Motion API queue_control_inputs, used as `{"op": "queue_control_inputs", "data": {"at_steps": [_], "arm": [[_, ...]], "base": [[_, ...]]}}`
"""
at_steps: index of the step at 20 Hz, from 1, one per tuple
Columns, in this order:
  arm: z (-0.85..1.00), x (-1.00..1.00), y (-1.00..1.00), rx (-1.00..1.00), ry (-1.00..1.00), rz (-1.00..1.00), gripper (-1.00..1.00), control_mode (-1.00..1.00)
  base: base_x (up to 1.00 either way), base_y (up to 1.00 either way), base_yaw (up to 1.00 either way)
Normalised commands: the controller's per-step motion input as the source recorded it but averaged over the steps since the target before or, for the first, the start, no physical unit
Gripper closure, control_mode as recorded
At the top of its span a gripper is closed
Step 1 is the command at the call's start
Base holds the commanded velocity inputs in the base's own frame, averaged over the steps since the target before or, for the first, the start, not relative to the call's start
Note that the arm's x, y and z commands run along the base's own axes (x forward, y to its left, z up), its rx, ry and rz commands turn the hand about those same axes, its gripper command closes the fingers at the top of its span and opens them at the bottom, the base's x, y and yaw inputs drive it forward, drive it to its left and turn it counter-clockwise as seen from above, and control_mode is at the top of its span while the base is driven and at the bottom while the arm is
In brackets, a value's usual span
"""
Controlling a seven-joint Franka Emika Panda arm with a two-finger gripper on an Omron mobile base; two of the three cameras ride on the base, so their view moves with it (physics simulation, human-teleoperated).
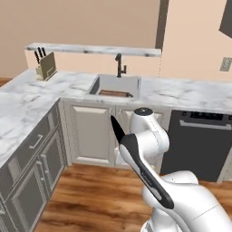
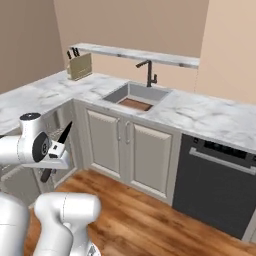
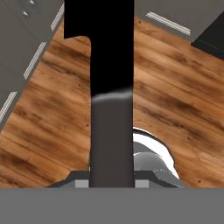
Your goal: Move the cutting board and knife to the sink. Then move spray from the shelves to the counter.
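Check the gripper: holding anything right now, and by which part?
Yes, the gripper is shut on the knife, gripped at its handle end; the black blade points away from the hand, out over the wood floor. The cutting board already lies in the sink.

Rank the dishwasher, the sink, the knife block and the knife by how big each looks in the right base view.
1. Dishwasher, clearly largest.
2. Sink.
3 and 4. Knife and knife block: too close to rank. The knife is held in the gripper near the camera, which enlarges it; the block stands far back on the counter.
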Motion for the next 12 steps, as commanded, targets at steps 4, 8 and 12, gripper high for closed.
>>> {"op": "queue_control_inputs", "data": {"at_steps": [4, 8, 12], "arm": [[0.0, 0.0, 0.0, 0.0, 0.0, 0.0, 1.0, 1.0], [0.0, 0.0, 0.0, 0.0, 0.0, 0.0, 1.0, 1.0], [0.0, 0.0, 0.0, 0.0, 0.0, 0.0, 1.0, 1.0]], "base": [[0.9, 0.24, -0.12], [0.87, 0.29, -0.13], [0.89, 0.29, -0.09]]}}
